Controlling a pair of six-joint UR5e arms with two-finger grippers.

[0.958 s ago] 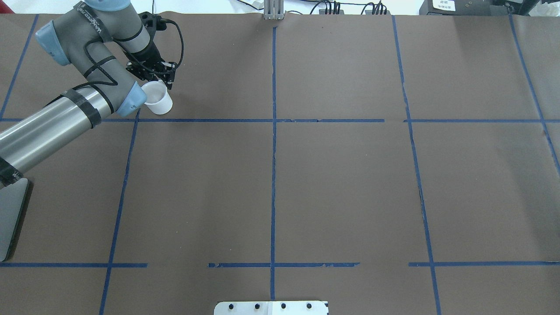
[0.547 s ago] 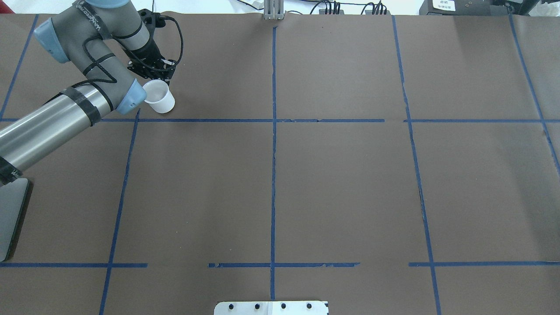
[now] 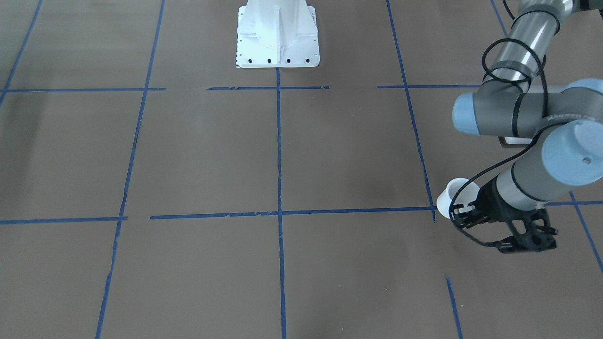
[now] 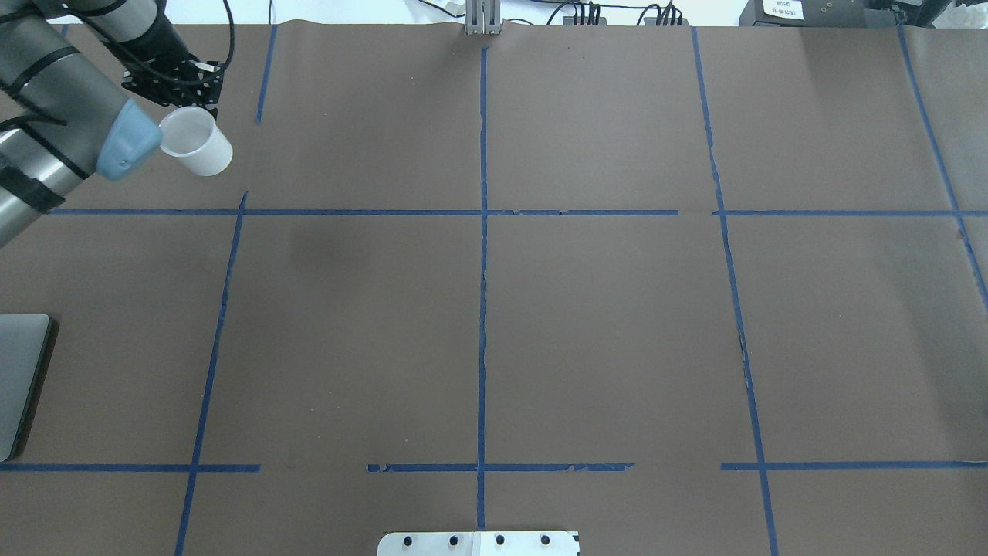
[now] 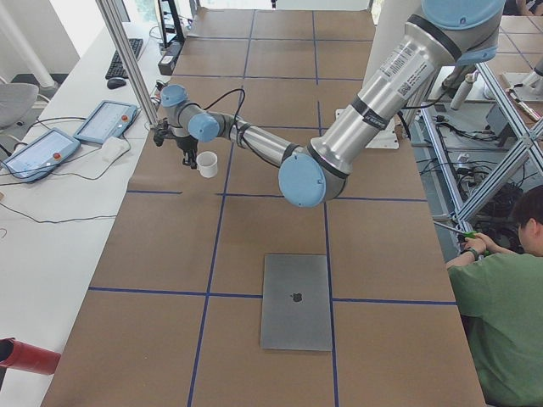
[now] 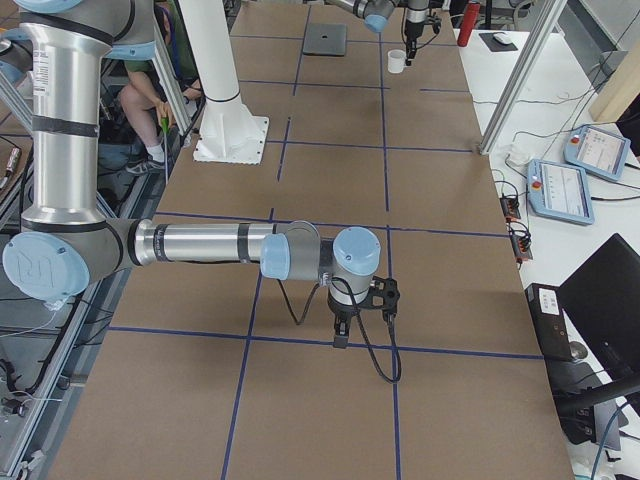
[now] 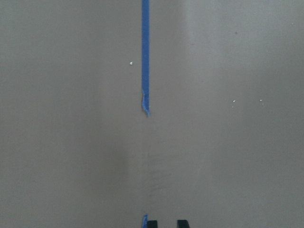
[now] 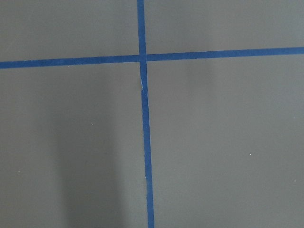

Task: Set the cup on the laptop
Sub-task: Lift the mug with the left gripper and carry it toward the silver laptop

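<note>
The white cup hangs upright from my left gripper, which is shut on its handle and holds it above the table's far left. The cup also shows in the front-facing view and the left view. In the left wrist view only the fingertips show, close together; the cup is hidden. The silver-grey laptop lies closed and flat, nearer the robot than the cup; its edge shows overhead. My right gripper points down over bare table, far from both; I cannot tell its state.
The white robot base stands at the table's near middle. Blue tape lines grid the brown cover. A side bench with pendants and a metal post runs beyond the far edge. A seated operator is behind the robot.
My left arm has swung left and towards the far edge with the cup, which now looks larger and higher. More of the laptop's edge is uncovered.
</note>
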